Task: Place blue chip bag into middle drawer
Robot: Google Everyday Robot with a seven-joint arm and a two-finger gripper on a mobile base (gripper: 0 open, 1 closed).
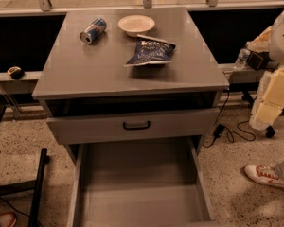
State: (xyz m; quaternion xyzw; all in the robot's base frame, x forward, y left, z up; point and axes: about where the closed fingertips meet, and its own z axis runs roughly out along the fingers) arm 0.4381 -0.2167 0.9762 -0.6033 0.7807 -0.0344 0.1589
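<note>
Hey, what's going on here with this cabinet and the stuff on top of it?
Nothing is being handled right now. The blue chip bag lies on the cabinet top, next to a bowl and a can lying on its side. Below, the middle drawer is pulled out with nothing showing in it, so the bag has not gone in yet. The robot's pincer is in view. Someone's shoe shows on the floor at the right.

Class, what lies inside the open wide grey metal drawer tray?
The wide grey metal drawer tray shows only bare floor. Its rear is covered by the black-handled grey drawer front above. The gripper is in view.
</note>
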